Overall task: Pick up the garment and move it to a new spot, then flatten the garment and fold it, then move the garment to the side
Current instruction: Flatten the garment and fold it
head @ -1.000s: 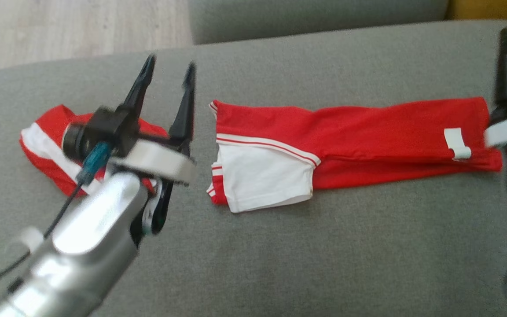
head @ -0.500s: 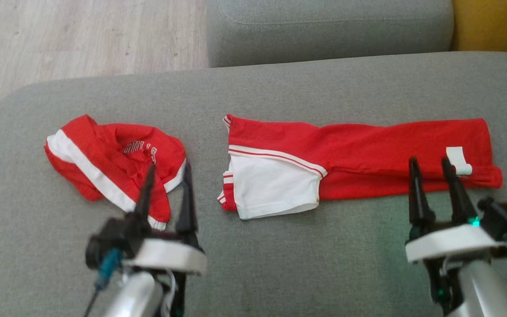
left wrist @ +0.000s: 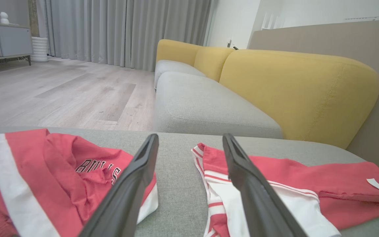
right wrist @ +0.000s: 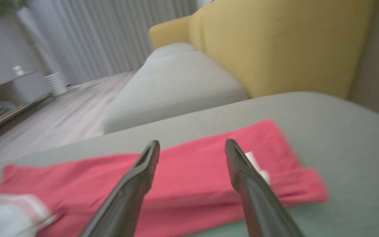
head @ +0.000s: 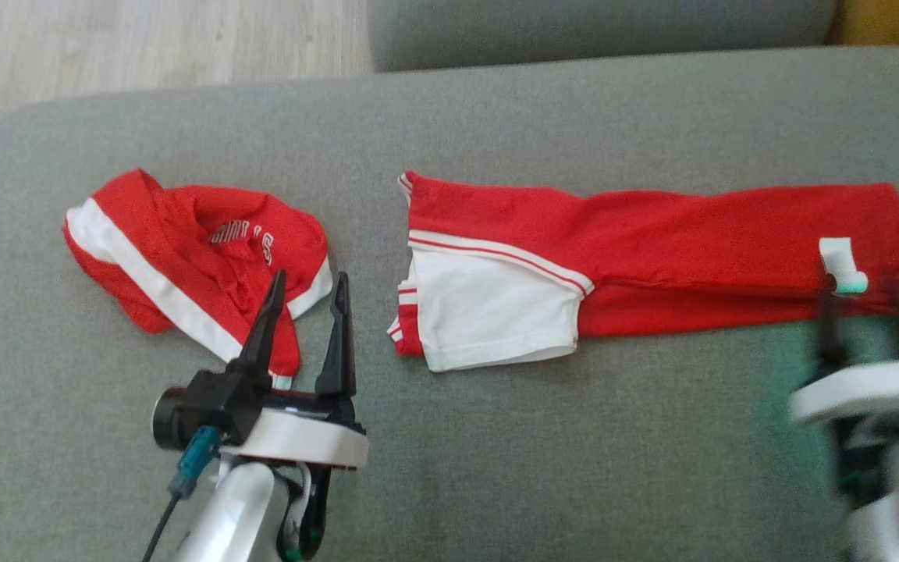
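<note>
Nearest: left gripper (head: pixel 310 275), fingers spread, empty, above grey sofa seat (head: pixel 574 453), tips at gap between crumpled red garment (head: pixel 184 250) and folded red garment (head: pixel 691 234). Right gripper (right wrist: pixel 192 143): fingers spread, empty, at near edge of folded garment's right end, beside white tag (head: pixel 840 261). Bare seat in front and behind. "BULLS" lettering (left wrist: pixel 99 166) on crumpled piece. Beyond: wood floor (head: pixel 145 39).

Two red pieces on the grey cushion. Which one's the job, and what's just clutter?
Job, probably: long flattened red-and-white garment; grey cushion under it.
Lying about: crumpled red garment; yellow backrest; cabinet.
</note>
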Controlling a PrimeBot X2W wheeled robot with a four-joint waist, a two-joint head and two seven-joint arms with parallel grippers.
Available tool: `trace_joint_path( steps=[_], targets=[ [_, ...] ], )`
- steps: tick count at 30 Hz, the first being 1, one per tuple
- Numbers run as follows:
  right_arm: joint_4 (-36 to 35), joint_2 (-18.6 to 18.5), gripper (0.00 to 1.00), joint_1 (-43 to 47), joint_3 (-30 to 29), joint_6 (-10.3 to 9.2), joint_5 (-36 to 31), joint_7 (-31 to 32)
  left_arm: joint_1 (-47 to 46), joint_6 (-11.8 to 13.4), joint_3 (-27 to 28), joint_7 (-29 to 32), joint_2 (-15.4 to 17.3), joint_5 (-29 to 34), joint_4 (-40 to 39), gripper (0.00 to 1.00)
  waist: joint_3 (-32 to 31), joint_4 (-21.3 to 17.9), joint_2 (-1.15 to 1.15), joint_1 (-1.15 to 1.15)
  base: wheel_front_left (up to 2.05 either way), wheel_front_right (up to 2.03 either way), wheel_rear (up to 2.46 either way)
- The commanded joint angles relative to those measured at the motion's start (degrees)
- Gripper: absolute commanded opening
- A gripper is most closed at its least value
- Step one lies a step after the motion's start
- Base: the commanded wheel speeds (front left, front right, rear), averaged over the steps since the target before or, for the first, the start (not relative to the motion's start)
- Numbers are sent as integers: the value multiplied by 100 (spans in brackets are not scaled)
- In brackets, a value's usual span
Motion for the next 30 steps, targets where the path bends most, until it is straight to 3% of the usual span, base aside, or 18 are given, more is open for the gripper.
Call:
trace_joint_path(
  steps=[1,6,15,25,26,27,28,30],
  targets=[
    [-63,-74,100,-454,-333,-4,-170,108,-270,-47,252,-54,-19,68,-131,100,177,24,0,-1,0,0,0],
    [450,-41,100,-1189,-1710,-4,-720,704,-408,-212,313,-54,-90,204,-88,100,508,77,0,-1,0,0,0],
    [1229,4,100,-1954,-2773,-4,-1409,1431,-616,-365,408,-54,-147,328,4,100,902,153,0,-1,0,0,0],
    [1851,39,100,-2276,-2670,-4,-1249,1998,-768,-448,550,-54,-159,415,36,100,1099,120,0,-1,0,0,0],
    [1899,39,62,-2286,-2646,-4,-1189,2011,-784,-453,575,-54,-159,424,41,100,1107,110,0,-1,0,0,0],
    [1929,39,9,-2284,-2623,-4,-1148,2008,-796,-458,603,-54,-159,434,43,100,1111,98,0,-1,0,0,0],
    [1943,39,0,-2274,-2603,-4,-1122,1996,-804,-462,631,-54,-160,443,45,100,1111,85,0,-1,0,0,0],
    [1897,40,0,-2254,-2637,-4,-1096,1917,-811,-470,686,-54,-160,463,52,100,1095,53,0,-1,0,0,0]
  ],
)
